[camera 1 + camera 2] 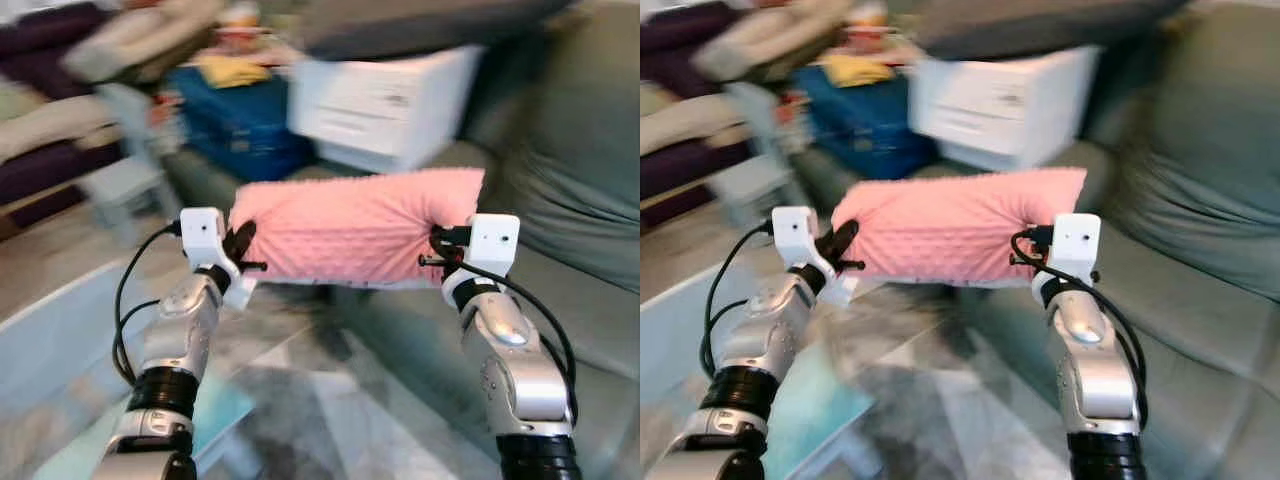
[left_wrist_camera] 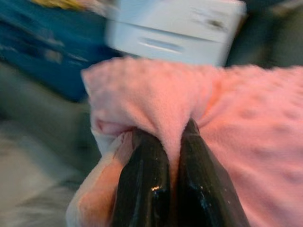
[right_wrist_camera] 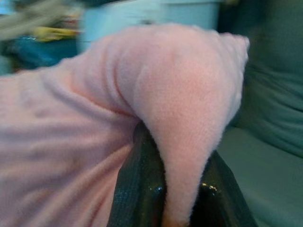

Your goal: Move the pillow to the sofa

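Both grippers held the pink pillow (image 1: 358, 226) in the air between them: the left gripper (image 2: 161, 156) was pinched tight on a fold of fabric at one end, and the right gripper (image 3: 182, 161) was clamped the same way on the other end. It hung level in front of the grey-green sofa (image 1: 580, 190), above the sofa's front edge, with a white box (image 1: 385, 100) and a blue bag (image 1: 235, 115) blurred on the seat behind.

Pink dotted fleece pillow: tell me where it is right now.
The pink dotted fleece pillow hangs mid-frame in the eye views, pinched between the left gripper and right gripper, before the grey-green sofa and the white drawer box.
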Controlling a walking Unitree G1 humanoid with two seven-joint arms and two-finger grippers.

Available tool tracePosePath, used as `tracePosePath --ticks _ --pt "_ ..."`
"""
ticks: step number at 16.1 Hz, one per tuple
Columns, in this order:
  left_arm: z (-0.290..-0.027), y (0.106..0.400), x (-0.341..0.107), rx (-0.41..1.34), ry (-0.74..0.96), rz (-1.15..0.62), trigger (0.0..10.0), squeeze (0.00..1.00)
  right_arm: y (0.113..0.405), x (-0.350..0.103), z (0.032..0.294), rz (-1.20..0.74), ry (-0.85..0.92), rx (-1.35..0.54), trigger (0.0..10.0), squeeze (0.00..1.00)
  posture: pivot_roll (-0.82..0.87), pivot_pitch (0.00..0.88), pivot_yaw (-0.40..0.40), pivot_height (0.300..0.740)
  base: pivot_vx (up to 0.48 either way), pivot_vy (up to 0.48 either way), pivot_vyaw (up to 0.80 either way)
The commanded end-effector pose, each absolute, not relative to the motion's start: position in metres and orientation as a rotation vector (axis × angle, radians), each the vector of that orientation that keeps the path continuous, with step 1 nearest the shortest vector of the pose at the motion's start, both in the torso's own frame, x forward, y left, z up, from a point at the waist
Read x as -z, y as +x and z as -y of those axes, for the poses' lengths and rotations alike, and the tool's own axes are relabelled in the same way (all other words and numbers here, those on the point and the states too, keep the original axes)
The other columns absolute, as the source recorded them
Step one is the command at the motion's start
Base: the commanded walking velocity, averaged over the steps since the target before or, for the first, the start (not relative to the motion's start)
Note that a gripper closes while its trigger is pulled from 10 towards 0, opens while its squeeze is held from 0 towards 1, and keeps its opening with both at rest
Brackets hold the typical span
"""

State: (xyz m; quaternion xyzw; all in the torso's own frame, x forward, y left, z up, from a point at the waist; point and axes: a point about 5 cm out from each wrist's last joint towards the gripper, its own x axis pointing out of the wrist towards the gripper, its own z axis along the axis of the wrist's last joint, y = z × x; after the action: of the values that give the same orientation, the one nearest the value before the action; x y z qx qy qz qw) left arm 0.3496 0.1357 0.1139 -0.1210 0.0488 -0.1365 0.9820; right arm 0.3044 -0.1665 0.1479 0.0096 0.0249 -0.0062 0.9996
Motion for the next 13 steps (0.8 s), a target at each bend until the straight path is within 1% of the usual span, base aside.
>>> tracePosePath --ticks 1,9,11,12,13 --pt "-0.1393 0.3524 -0.1211 0.277 -0.225 -0.077 10.0 0.00 0.3062 -0.1582 0.1646 -0.009 0.025 0.011 10.0 0.00 -0.21 0.000 0.082 0.740 0.330 0.251 -0.80" --pt "-0.1351 0.3509 -0.1182 0.290 -0.223 -0.088 10.0 0.00 0.3053 -0.1573 0.1649 -0.011 0.025 0.015 10.0 0.00 -0.22 0.000 0.085 0.740 0.336 0.250 -0.80" --pt "-0.1334 0.3498 -0.1165 0.291 -0.227 -0.091 10.0 0.00 0.3055 -0.1576 0.1649 -0.013 0.021 0.011 10.0 0.00 -0.22 0.000 0.067 0.740 0.324 0.247 -0.73" --pt "-0.1316 0.3485 -0.1143 0.288 -0.237 -0.095 10.0 0.00 0.3069 -0.1594 0.1650 -0.012 0.014 0.003 10.0 0.00 -0.22 0.000 0.054 0.740 0.307 0.251 -0.52" --pt "-0.1306 0.3475 -0.1123 0.281 -0.245 -0.100 10.0 0.00 0.3080 -0.1608 0.1653 -0.009 0.009 -0.002 10.0 0.00 -0.22 0.000 0.046 0.740 0.247 0.000 0.00"
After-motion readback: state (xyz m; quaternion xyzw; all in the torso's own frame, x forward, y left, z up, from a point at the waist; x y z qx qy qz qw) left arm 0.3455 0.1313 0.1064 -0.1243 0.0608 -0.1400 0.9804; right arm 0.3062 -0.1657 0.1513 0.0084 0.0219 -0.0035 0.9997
